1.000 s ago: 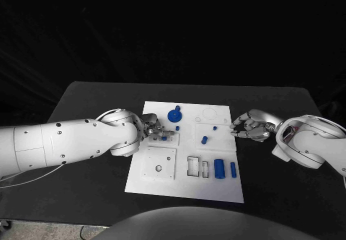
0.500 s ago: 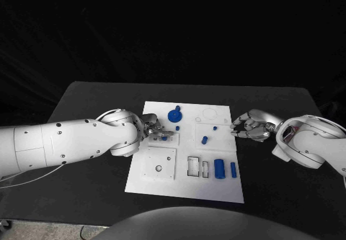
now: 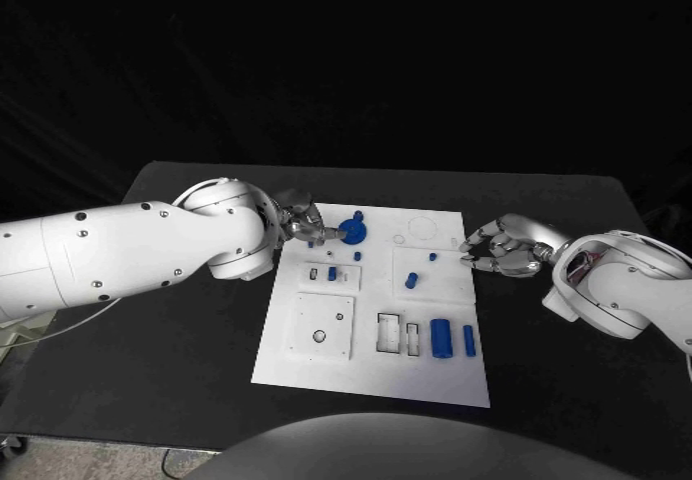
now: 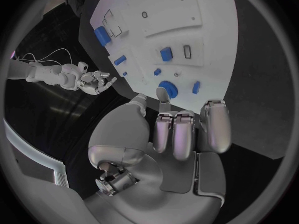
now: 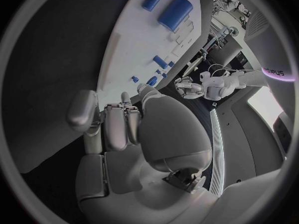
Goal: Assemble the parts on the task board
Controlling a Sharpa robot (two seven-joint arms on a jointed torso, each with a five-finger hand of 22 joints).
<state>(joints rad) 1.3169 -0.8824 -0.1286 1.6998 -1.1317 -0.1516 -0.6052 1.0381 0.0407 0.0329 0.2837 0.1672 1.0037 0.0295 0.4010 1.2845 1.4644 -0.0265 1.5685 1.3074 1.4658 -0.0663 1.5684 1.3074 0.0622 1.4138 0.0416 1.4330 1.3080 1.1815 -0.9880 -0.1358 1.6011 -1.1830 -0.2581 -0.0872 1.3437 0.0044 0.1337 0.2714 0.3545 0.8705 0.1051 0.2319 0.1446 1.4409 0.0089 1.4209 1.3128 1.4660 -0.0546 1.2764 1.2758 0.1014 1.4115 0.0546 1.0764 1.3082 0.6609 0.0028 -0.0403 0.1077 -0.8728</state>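
Observation:
The white task board (image 3: 375, 380) lies mid-table. A blue round knob (image 3: 351, 233) stands near its far edge, also in the left wrist view (image 4: 167, 89). My left hand (image 3: 307, 228) hovers at the board's far left corner just beside the knob, fingers (image 4: 187, 129) curled in with nothing in them. A small blue peg (image 3: 332, 272) stands in the left block, with other small pegs (image 3: 410, 280) mid-board. My right hand (image 3: 498, 252) hangs off the board's right edge, fingers (image 5: 118, 119) curled, holding nothing.
Two blue cylinders (image 3: 438, 337) lie side by side near the board's front right, next to rectangular slots (image 3: 387, 333). A raised square plate (image 3: 319, 327) sits front left. Black table (image 3: 188, 330) surrounds the board.
My left hand has drawn back from the left block towards the board's far corner, leaving the small blue peg standing there. The right hand has hardly moved.

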